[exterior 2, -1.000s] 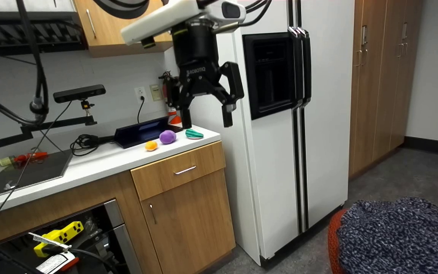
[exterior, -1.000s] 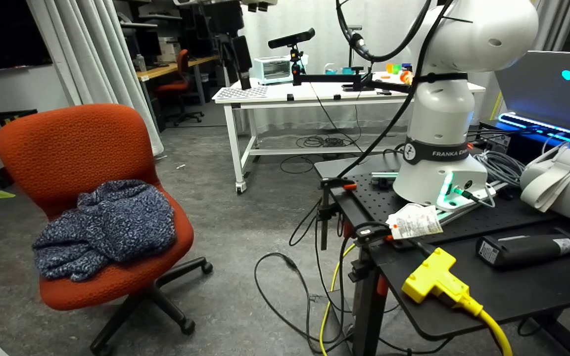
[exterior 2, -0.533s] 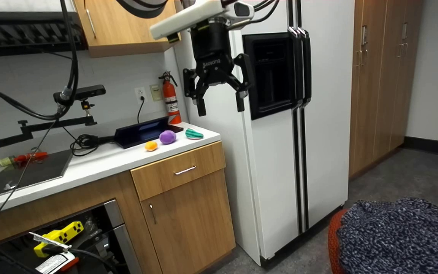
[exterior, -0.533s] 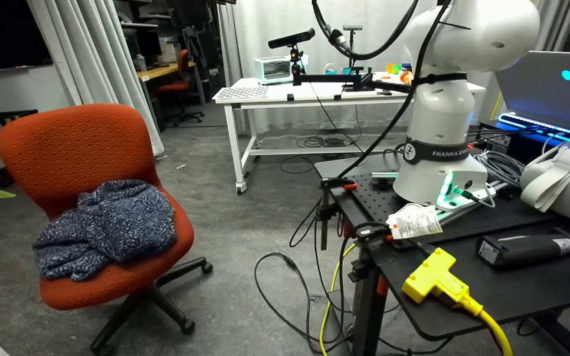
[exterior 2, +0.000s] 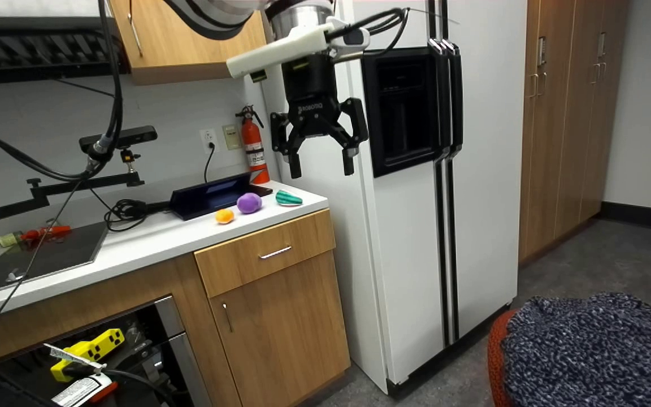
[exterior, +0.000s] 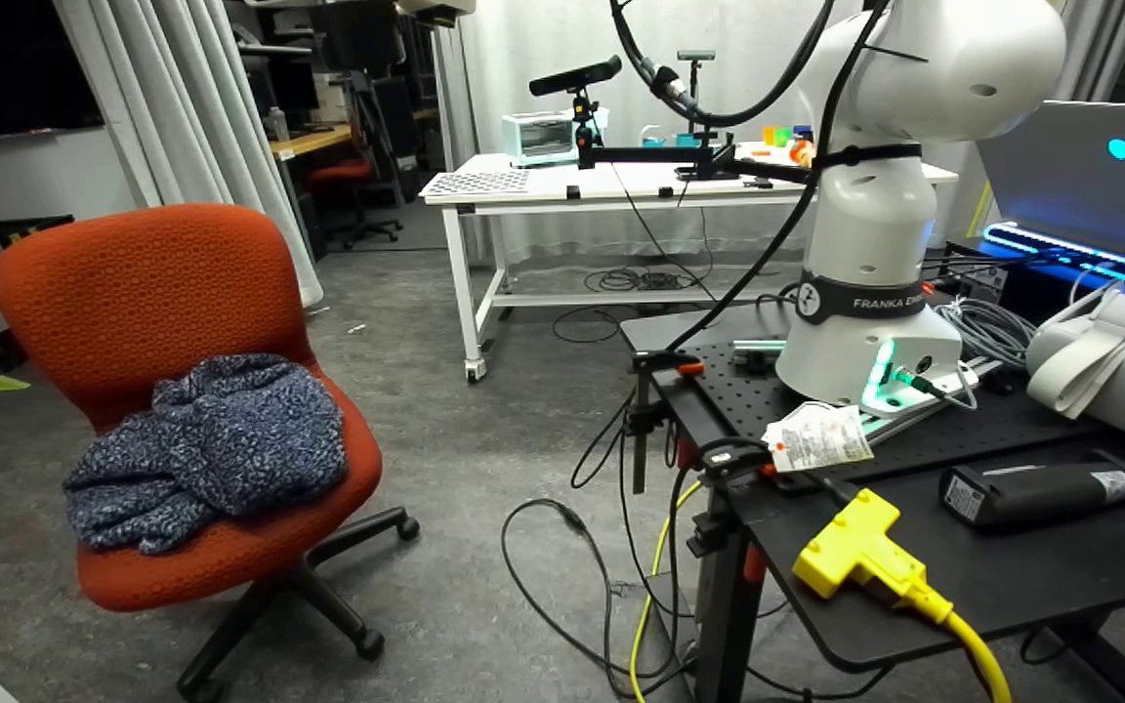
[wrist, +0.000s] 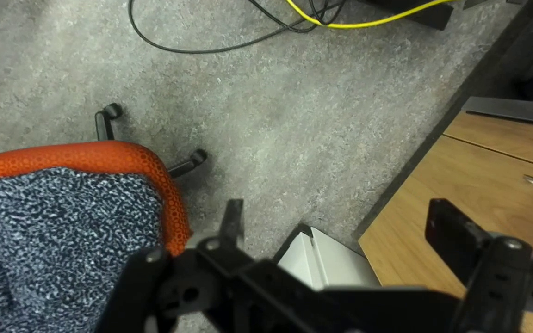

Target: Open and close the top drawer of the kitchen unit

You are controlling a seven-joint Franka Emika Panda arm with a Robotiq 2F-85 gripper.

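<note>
The top drawer (exterior 2: 266,251) is shut in an exterior view. Only its wood front and a metal bar handle (exterior 2: 275,252) show; its inside is hidden. It sits under the white counter, above a cabinet door (exterior 2: 283,325). My gripper (exterior 2: 322,167) is open and empty, fingers pointing down. In that view it appears above and right of the drawer, in front of the fridge, apart from the handle. In the wrist view the spread fingers of the gripper (wrist: 336,208) have the floor, the fridge and the wood cabinet (wrist: 493,194) beneath them. I cannot clearly tell the drawer front there.
A white fridge (exterior 2: 359,294) stands right beside the cabinet. Toy pieces, including a purple one (exterior 2: 249,203), lie on the counter (exterior 2: 150,240). An orange chair (exterior: 147,303) holds a dark knitted cloth (exterior: 230,449); it also shows in the wrist view (wrist: 174,217). Cables (exterior: 611,605) lie on the floor.
In an exterior view my gripper has moved right, staying open. The hanging cables have shifted with the arm. The drawer has not moved.
</note>
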